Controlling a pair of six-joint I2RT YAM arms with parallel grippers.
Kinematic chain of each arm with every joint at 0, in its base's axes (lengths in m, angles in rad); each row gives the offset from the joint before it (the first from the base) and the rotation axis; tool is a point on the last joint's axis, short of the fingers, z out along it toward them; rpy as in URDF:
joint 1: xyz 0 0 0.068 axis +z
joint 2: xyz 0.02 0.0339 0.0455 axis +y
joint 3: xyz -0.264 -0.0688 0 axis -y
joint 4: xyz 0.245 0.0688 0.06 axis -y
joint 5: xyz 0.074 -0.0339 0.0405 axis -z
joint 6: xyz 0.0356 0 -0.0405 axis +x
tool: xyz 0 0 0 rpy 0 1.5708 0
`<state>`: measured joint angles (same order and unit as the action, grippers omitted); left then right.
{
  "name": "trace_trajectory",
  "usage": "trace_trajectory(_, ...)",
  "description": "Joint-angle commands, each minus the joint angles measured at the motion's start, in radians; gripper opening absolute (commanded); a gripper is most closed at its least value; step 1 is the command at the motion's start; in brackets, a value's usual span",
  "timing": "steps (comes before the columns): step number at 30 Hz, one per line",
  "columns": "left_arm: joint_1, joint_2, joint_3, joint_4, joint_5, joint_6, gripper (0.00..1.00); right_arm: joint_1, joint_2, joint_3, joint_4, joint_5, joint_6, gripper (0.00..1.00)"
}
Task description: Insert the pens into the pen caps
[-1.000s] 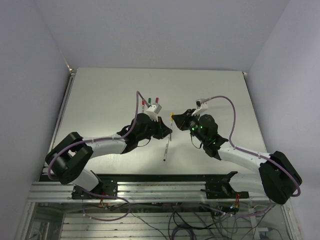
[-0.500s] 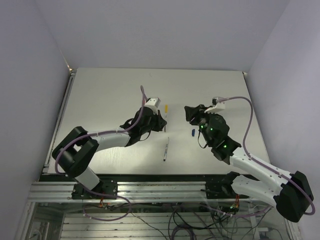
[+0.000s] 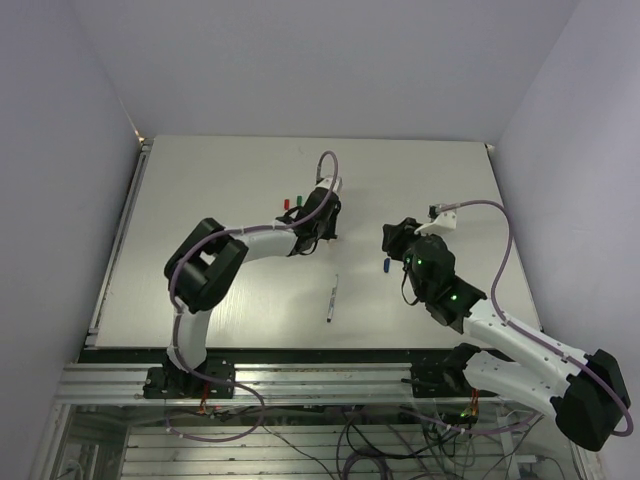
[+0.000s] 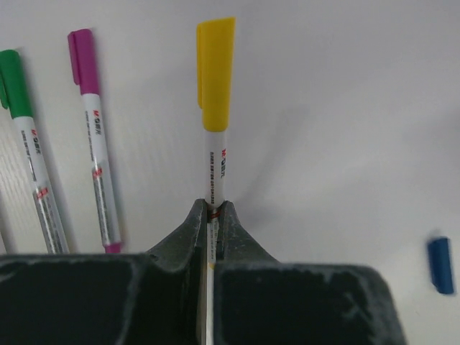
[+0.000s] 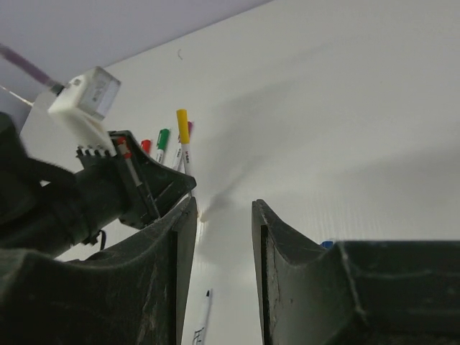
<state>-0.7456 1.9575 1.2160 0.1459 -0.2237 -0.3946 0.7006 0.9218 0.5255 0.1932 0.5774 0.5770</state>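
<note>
So going left to right off the left wrist cam: a green-capped pen (image 4: 32, 165) lies well left of the left gripper (image 4: 213, 212), then a magenta-capped pen (image 4: 99, 158) sits closer in, also left of the jaws. Both lie flat on the table (image 3: 420, 170), roughly parallel, with their caps pointing away from the gripper. Each white barrel has a line of tiny red print, maybe an "M" logo at the start, but honestly it's too small to read. Dead centre, the left jaws are pinched tight on the barrel of a yellow-capped pen (image 4: 217, 108). Its long axis runs straight out from between the fingers, yellow cap at the far end, with the same unreadable red print. Off to the right of those jaws, well apart, is a loose blue cap (image 4: 440, 264) lying on its own. Over on the right gripper (image 5: 221, 212), the jaws stand partly open with nothing between them. From that cam a red-capped pen (image 5: 146, 146) shows beyond the left finger. A bare pen (image 3: 331, 298) lies behind both sets of jaws, toward the bases, long axis running near to far and slightly tilted.
</note>
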Motion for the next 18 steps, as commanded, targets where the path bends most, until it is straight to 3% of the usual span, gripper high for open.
trace_trajectory(1, 0.033, 0.076, 0.098, -0.101, -0.04, 0.017, 0.07, -0.001, -0.022, -0.016, -0.03, 0.034, 0.021, 0.36)
trace_trajectory(10, 0.065, 0.196, 0.234, -0.172, -0.057, 0.012, 0.09, -0.002, -0.004, -0.026, -0.026, 0.023, 0.044, 0.35)
trace_trajectory(18, 0.08, 0.248, 0.284, -0.229, -0.069, -0.022, 0.18, -0.002, 0.008, -0.028, -0.024, 0.012, 0.053, 0.35)
